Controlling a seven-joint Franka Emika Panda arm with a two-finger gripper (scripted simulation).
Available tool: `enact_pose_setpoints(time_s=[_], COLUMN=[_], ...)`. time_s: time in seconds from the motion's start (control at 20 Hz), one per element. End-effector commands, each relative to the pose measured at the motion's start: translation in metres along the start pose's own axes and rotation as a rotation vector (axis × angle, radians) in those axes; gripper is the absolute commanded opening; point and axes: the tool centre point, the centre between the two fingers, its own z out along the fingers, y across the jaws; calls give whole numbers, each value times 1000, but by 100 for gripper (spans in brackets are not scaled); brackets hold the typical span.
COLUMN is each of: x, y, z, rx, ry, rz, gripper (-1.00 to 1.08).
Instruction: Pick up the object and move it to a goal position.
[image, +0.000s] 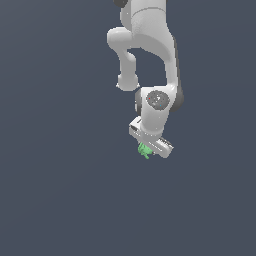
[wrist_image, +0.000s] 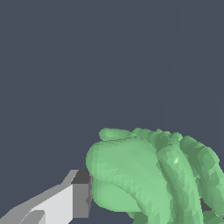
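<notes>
Exterior view first: I see my white Panda arm (image: 147, 40) coming down from the top centre of the frame, bending through its joints and ending at the wrist just right of the middle. Below it the gripper (image: 148, 148) sits tilted, its body running diagonally from upper left to lower right. The green object (image: 144, 149) pokes out from under the gripper's lower left end, a small jagged bright green shape just below centre of the frame. It is touching the gripper and is much smaller than it. Everything around is a flat dark blue-grey background (image: 50, 190); I cannot tell from this view whether the object rests on a surface or hangs clear of one.

On the wrist view the object (wrist_image: 153, 175) fills the lower right part of the picture, lumpy and ridged, with rounded lobes along its upper edge. One finger (wrist_image: 72, 199), white with a dark grey pad, comes in from the lower left corner, and its pad meets the object's side. The other finger I can barely make out: only a dark sliver at the lower right edge behind the green. As far as I can see, the jaws are closed against the object, holding it between them.
</notes>
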Motion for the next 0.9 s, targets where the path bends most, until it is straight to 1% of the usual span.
enact_pose_setpoints(time_s=[0.0,0.5,0.85], x=[14,73,103], y=[-5,-27,-39], z=[-11,-54,-74], rx=[0,0,-1], ry=[0,0,0], rz=[0,0,0], gripper=[-100,-100,-100])
